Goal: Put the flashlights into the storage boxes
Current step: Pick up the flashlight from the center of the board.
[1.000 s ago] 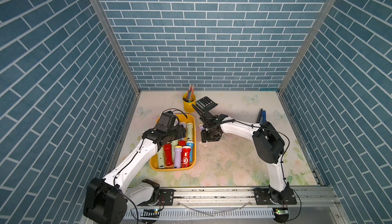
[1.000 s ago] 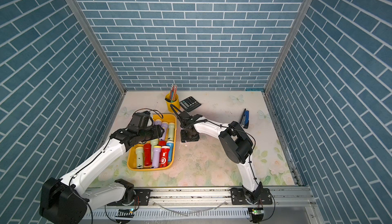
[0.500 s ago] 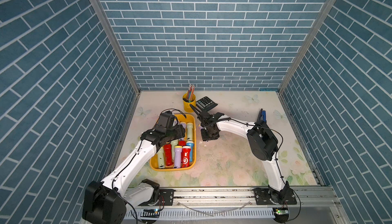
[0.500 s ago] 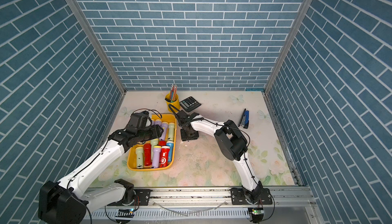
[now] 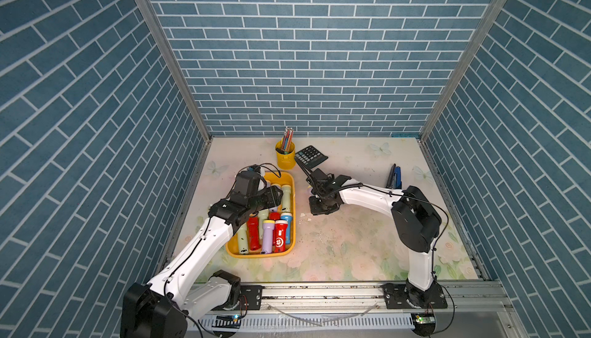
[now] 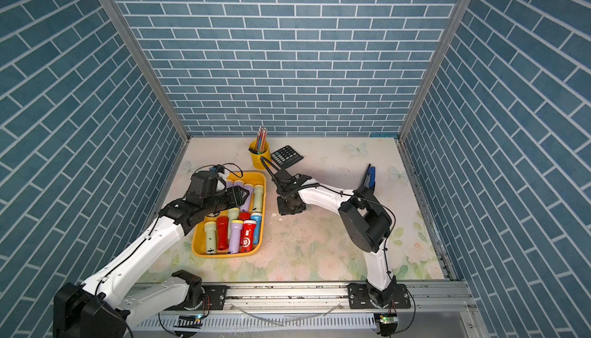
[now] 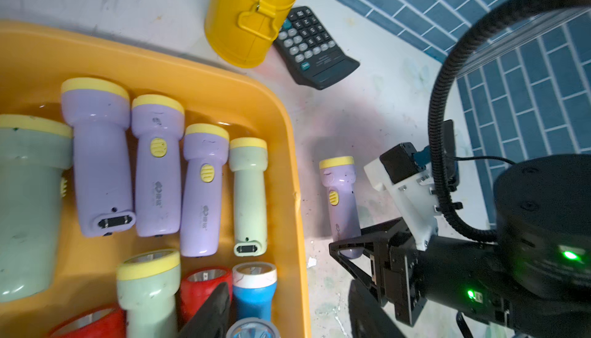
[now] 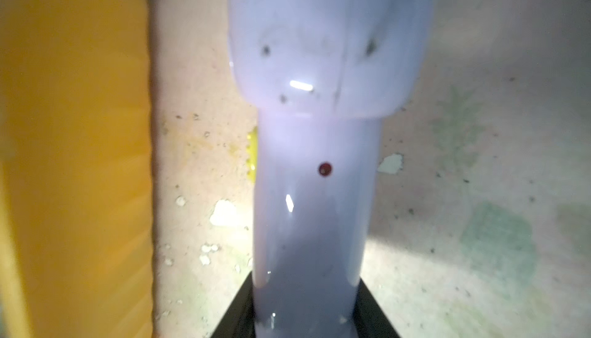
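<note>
Nearly there, gripping the tail of the last loose lilac flashlight (image 7: pixel 340 199) in the right end effector (image 7: pixel 350 248), down on the counter (image 5: pixel 335 240) just beside the tray (image 5: pixel 292 192) holding the other flashlights (image 5: pixel 268 235), left end effector (image 6: pixel 240 196) hovering part-open and empty above.

Lilac flashlight (image 8: pixel 316 192): you're looking at smooth, glossy plastic with sharp highlights.
Tray (image 7: pixel 204 79): smooth orange-yellow plastic with a soft sheen.
Pencil cup (image 7: pixel 246 32): looks like yellow-painted metal, glossy.
Calculator (image 7: pixel 319 61): matt black plastic.
Tabletop (image 5: pixel 351 243): matt printed surface; you can see scuffs and specks.
</note>
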